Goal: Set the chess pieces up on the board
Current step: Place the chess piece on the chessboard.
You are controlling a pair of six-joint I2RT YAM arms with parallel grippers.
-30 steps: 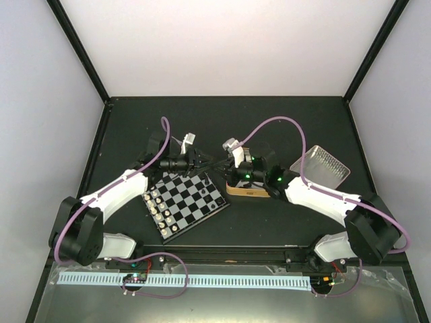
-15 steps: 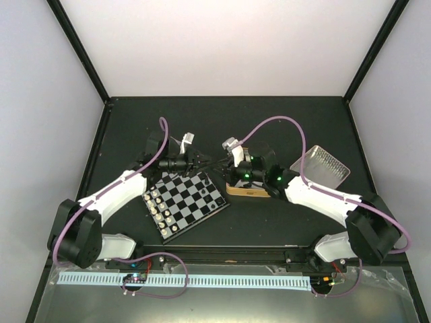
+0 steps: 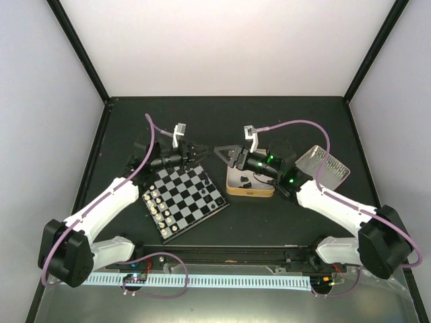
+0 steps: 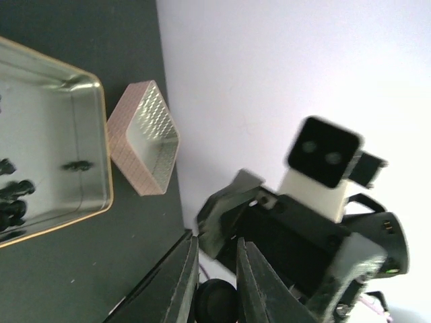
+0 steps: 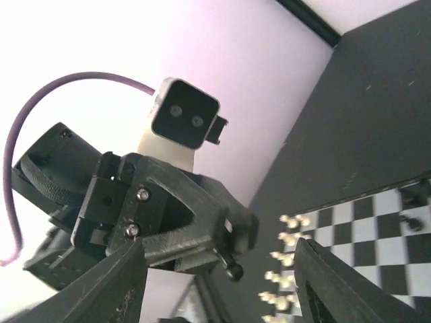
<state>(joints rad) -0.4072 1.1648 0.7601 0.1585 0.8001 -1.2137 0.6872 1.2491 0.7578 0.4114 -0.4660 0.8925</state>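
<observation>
Black table [image 3: 310, 128] — a mid-air handover, it is judged.
Chess piece [image 5: 233, 270] pinched in the narrow left tool [image 3: 205, 151], right tool [image 5: 219, 245] spread wide — it could be dropped if nipped off-centre.

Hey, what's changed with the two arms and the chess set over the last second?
The right gripper opened and drew back from the left gripper, which closed on a black chess piece, so the piece passed from right to left. The board, the pieces already on it and the tin stayed put.
</observation>
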